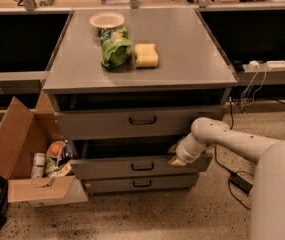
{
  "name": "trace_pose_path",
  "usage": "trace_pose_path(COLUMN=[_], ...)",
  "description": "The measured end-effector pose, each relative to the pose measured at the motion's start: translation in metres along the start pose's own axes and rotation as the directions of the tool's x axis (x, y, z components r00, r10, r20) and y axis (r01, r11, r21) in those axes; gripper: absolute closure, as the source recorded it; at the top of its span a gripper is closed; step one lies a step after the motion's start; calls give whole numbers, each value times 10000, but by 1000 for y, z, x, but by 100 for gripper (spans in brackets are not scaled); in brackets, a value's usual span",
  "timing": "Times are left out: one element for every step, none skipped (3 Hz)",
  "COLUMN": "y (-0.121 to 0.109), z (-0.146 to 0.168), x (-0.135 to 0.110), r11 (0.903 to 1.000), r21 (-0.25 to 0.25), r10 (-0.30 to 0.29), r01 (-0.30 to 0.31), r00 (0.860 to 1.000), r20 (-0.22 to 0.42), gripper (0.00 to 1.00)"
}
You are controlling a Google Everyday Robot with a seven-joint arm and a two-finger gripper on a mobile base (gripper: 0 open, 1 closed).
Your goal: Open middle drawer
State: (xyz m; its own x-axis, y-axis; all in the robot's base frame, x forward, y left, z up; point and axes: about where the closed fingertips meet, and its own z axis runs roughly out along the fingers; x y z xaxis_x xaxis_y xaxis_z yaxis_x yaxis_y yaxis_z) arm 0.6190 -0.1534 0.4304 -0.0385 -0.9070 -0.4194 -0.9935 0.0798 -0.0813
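Middle drawer (107, 168): being shown partly out of the cabinet (142, 74), long axis lying left-right. Gripper (176, 159): being held at the drawer's upper right edge, right of the loop handle (142, 166) (grip state cannot be told).

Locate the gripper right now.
In the camera view the gripper sits right of centre, at the top right edge of the middle drawer, just below the top drawer.
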Motion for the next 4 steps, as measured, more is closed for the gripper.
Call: trace_pose_path(y=[0, 0, 0, 0], z=[0, 0, 0, 0], x=[0, 0, 0, 0], r11=[10000, 10000, 10000, 10000], r21=[0, -1, -2, -3], r10=[0, 0, 0, -1], r01=[0, 0, 0, 1], r00=[10000, 10000, 10000, 10000], r20=[0, 0, 0, 0], gripper=[35, 10, 0, 0])
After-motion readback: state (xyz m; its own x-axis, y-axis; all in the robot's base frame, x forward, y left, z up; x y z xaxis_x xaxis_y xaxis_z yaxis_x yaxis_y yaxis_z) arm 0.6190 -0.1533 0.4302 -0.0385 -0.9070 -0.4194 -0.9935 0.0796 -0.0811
